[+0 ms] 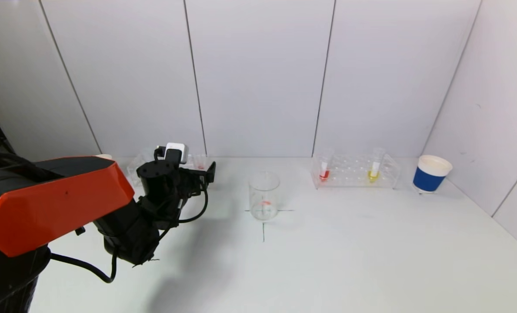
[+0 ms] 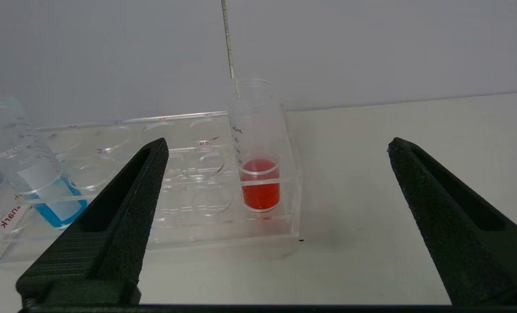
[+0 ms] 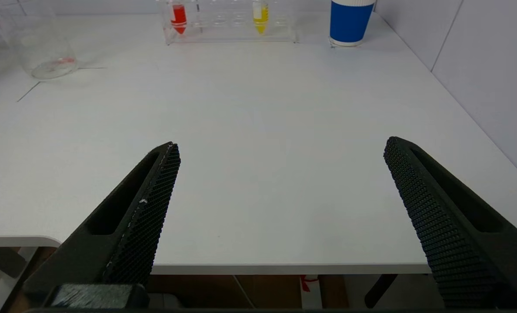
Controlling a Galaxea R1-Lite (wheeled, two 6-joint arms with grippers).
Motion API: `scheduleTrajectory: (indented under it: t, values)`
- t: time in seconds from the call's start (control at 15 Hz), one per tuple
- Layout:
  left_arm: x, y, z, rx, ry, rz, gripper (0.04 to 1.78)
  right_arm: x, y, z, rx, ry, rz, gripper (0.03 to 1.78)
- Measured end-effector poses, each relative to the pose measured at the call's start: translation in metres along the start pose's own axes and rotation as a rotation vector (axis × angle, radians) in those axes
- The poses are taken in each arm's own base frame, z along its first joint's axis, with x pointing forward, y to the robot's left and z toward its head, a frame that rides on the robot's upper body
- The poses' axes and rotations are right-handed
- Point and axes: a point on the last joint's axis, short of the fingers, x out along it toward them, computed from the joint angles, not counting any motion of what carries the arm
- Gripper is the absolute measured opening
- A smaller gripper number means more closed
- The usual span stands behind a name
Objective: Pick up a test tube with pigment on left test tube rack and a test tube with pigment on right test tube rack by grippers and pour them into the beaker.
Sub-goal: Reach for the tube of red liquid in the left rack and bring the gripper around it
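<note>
**Red tube waits in the left rack**

Red tube (image 2: 260,174) stands upright in the left rack (image 2: 188,200), at your eleven o'clock; your left claw (image 2: 275,148) faces it, spread wide and empty, lined up to straddle it; the right claw (image 3: 280,148) idles open near the table's front edge; beaker (image 1: 264,195) sits at twelve.

beaker (image 1: 264,195): clear glass | left rack (image 2: 188,191): clear glossy plastic | table (image 1: 328,252): matt white
</note>
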Motion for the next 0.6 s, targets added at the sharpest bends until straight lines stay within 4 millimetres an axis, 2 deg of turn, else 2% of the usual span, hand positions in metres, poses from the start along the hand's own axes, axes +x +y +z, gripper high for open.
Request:
scheduleTrajectory:
  t: [0.6]
  values:
    - [0.02,0.01,-0.007,0.006,-0.016,0.035,1.76,0.0,0.0,0.0,0.0,-0.001,0.0,1.71]
